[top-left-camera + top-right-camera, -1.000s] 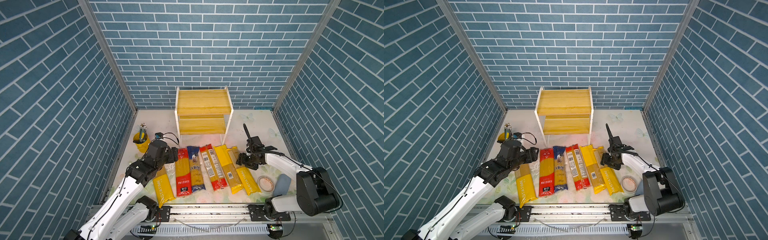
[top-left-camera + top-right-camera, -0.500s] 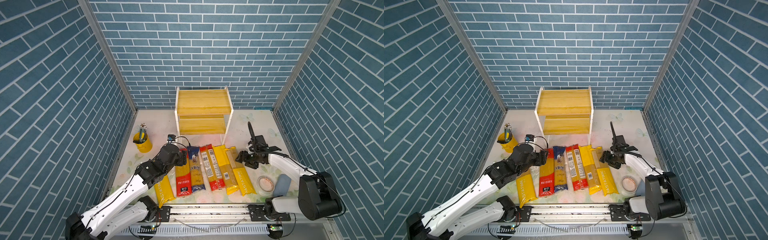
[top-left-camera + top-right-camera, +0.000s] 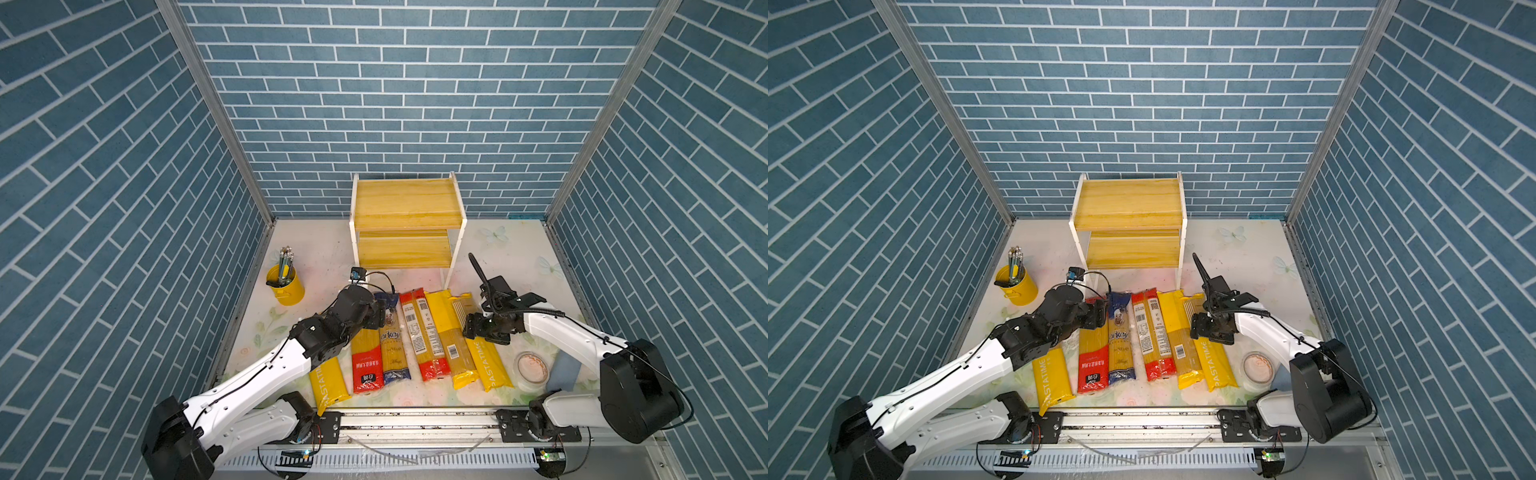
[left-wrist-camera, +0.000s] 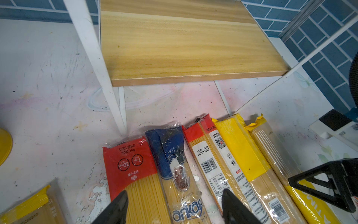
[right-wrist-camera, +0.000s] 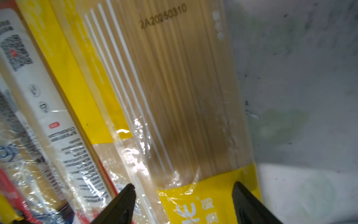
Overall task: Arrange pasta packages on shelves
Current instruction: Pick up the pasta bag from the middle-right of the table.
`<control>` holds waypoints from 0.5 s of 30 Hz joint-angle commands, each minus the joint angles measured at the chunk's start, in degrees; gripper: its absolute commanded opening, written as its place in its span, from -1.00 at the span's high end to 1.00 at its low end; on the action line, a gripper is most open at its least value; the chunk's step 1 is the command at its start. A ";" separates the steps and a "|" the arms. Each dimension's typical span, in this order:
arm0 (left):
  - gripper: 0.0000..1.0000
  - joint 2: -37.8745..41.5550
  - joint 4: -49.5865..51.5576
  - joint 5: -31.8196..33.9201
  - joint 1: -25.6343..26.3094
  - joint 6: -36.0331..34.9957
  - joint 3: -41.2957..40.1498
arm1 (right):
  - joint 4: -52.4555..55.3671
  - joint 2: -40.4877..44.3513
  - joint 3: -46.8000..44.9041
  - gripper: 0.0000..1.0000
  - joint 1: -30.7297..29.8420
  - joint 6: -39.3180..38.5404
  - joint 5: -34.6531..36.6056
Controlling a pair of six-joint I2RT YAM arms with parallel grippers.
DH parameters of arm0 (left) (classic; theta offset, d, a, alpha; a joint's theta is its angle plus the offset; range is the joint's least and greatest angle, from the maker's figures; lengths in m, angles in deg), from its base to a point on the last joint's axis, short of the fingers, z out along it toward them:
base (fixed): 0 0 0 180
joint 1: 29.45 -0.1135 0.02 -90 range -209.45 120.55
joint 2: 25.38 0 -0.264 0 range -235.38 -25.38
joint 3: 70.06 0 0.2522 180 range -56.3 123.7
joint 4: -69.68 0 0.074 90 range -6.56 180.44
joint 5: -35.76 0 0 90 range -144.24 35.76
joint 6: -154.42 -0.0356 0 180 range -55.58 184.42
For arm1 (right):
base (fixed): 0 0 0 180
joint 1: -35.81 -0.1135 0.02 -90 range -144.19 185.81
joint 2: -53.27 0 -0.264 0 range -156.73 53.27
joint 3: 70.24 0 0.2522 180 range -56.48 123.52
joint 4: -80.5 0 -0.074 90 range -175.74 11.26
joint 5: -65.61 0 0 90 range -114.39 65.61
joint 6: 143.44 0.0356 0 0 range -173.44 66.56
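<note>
Hidden: in both top views the left arm [image 3: 266, 370] covers the far half of the leftmost PASTATIME bag [image 3: 328, 382] and the far end of the red-ended bag [image 3: 366, 361] beside it.
Unclear: whether the right gripper's tips touch the wrapping cannot be told; the right wrist view is partly blurred.
Left arm pose: stretched across the row's left end.
Right arm pose: the right arm [image 3: 569, 336] reaches inward, wrist bent down.
Left gripper [image 4: 175, 205]: jaws wide apart, empty, held well above the bags.
Right gripper [image 5: 184, 192]: jaws spread, empty, either side of the rightmost PASTATIME bag [image 5: 184, 97].
Pasta packages [image 3: 419, 328]: six side by side on the table [image 3: 498, 257], just before the shelves [image 3: 407, 203].
</note>
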 commanded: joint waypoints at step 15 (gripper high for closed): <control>-0.54 -1.13 -2.33 -0.68 0.44 0.03 -0.33 | -2.56 -2.61 -0.03 -0.36 7.34 -1.49 0.18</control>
